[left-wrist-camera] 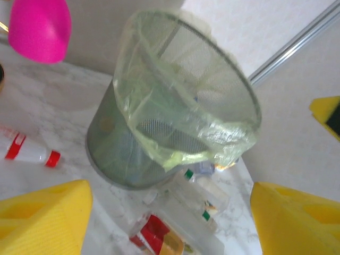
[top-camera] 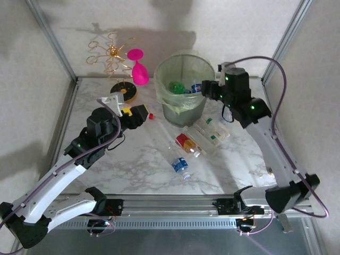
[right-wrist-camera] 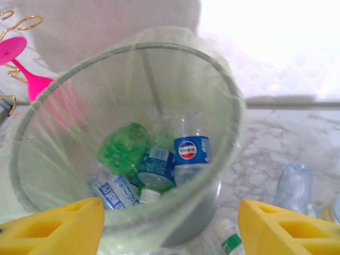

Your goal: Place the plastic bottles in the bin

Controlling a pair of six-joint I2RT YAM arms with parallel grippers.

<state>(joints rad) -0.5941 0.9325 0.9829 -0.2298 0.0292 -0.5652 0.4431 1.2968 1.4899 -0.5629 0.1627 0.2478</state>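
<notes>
A: We see the bin (top-camera: 183,109) upright at the back of the worktop (top-camera: 133,164), round grey mesh, pale green-lined.

B: Inside we count several bottles (right-wrist-camera: 159,167): one green, the rest blue-labelled.

A: Just in front of it lie a red-labelled bottle (top-camera: 186,142), a blue-labelled bottle (top-camera: 180,166) and clear bottles (top-camera: 212,133) with green caps, all on their sides.

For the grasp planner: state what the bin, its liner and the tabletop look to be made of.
Bin: grey fine mesh, probably metal; weave shows. Liner: thin pale green plastic film, wrinkled, folded over the rim. Tabletop: white with grey veins, marble-look; stone or laminate, cannot tell.
</notes>
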